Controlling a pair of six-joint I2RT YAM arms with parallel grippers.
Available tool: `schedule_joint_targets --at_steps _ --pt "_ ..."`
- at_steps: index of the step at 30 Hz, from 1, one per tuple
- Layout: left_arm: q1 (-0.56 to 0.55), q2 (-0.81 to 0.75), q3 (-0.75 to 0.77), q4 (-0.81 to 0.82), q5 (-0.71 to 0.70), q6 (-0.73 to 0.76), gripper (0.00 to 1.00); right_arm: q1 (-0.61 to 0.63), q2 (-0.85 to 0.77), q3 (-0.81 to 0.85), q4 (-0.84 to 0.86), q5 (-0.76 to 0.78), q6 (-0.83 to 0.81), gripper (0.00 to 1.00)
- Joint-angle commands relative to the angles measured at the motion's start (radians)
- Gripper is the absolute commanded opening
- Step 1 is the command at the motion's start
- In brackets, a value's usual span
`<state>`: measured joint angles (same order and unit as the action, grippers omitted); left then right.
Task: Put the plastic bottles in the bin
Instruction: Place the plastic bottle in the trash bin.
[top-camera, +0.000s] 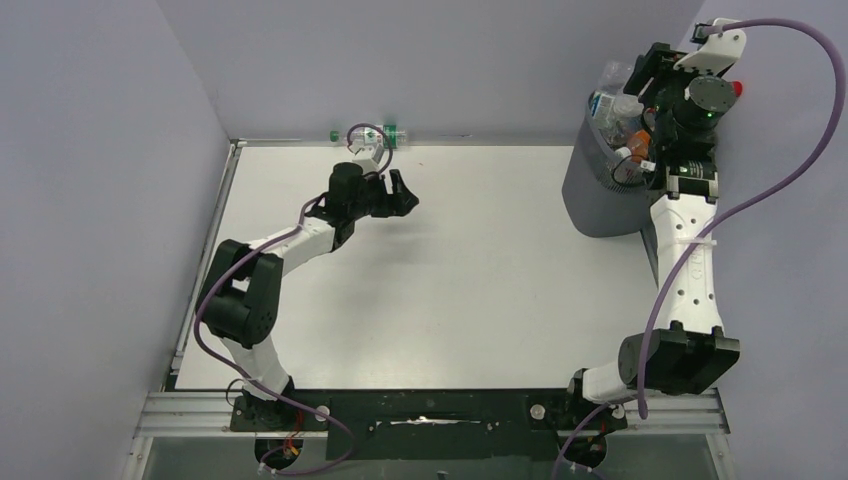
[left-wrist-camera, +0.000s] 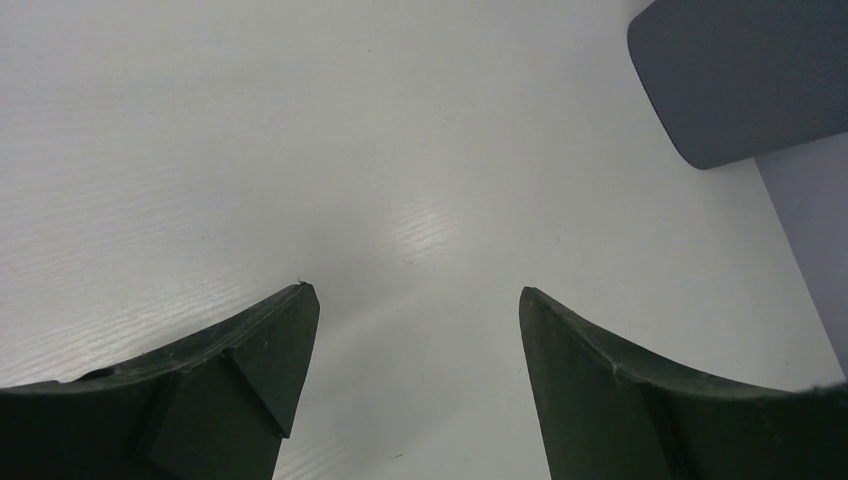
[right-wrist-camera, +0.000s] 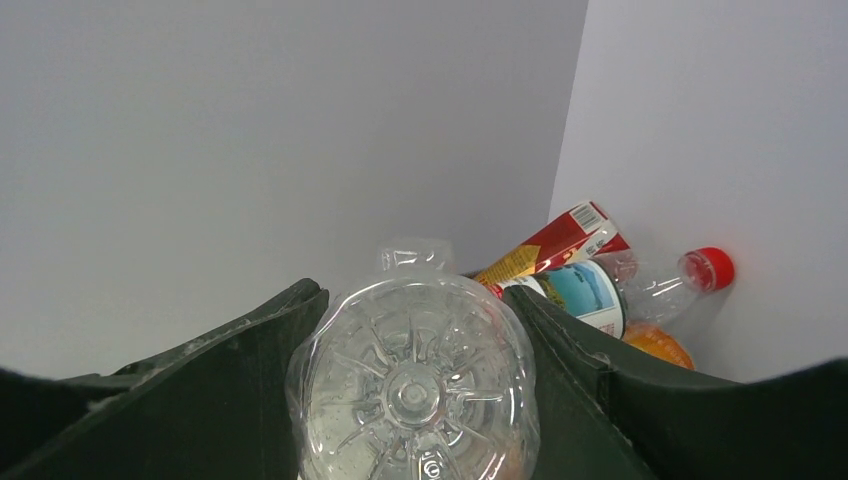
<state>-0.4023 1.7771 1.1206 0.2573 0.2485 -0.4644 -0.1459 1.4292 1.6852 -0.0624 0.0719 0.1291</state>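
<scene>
The right gripper (right-wrist-camera: 415, 295) is closed on a clear bottle (right-wrist-camera: 415, 395), its two dark fingers pressing the sides. The bottle's ribbed, star-moulded base faces the wrist camera, and it looks empty and unlabelled from this end.

Beyond it lie other plastic bottles (right-wrist-camera: 600, 280): one with a red and yellow label, one clear with a red cap and a blue-and-white label, and something orange beneath them. From above, the right arm reaches over the bin (top-camera: 590, 195), a dark grey wastebasket standing at the table's far right corner against the wall. The bin is heaped with bottles to its rim, though how many is hard to say, as the wrist covers part of the pile.

The left gripper (left-wrist-camera: 417, 291) hovers over the white table (top-camera: 480, 280) with its fingers spread wide and nothing between them. One more bottle (top-camera: 388, 131), clear with a green cap and green label, lies on its side at the table's far edge by the back wall, just beyond the left gripper.
</scene>
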Motion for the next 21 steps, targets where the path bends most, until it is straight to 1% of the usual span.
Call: schedule_joint_targets --at_steps 1,7,12,21 --pt "0.008 0.005 0.059 0.036 0.021 0.012 0.74 -0.024 0.02 0.018 0.056 -0.084 0.052 0.6" --pt "0.008 0.005 0.062 0.03 0.016 0.015 0.74 -0.025 0.041 -0.008 0.062 -0.134 0.08 0.6" --pt "0.008 0.005 0.062 0.031 0.015 0.016 0.74 -0.024 0.094 0.03 0.002 -0.173 0.092 0.6" --pt "0.006 0.011 0.06 0.035 0.014 0.014 0.74 -0.021 0.141 0.042 -0.065 -0.165 0.095 0.6"
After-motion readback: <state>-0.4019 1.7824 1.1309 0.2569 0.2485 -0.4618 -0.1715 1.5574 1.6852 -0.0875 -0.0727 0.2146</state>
